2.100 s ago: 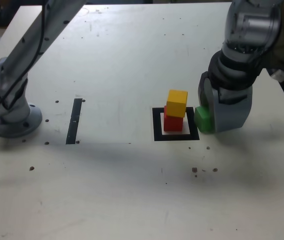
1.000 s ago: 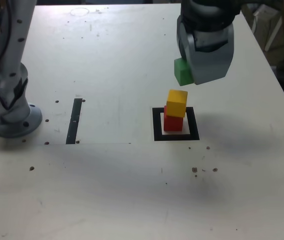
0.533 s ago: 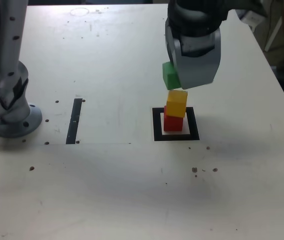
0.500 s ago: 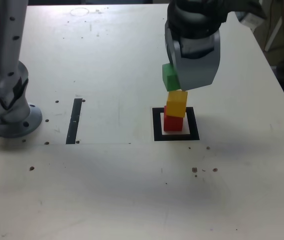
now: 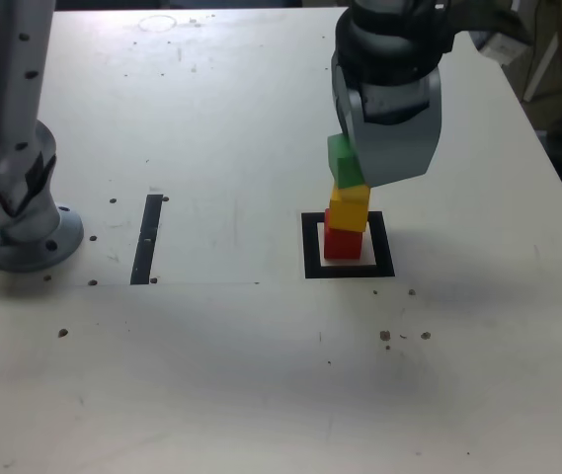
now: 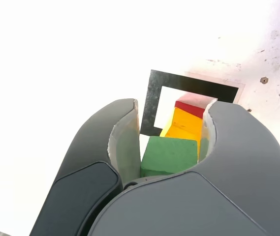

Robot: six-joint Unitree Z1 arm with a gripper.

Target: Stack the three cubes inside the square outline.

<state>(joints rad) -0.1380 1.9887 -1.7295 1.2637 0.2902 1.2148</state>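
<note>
Exterior view: red cube inside square outline

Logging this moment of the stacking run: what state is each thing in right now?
green cube: gripped in the hand, just above the yellow cube; contact unclear.
yellow cube: stacked on the red cube.
red cube: resting inside the square outline.
square outline: flat on the table.
hand: shut on the green cube.

Small matte green cube sits clamped between the gripper's jaws, directly above the matte yellow cube stacked on the matte red cube, inside the flat black square outline below the gripper.
</note>
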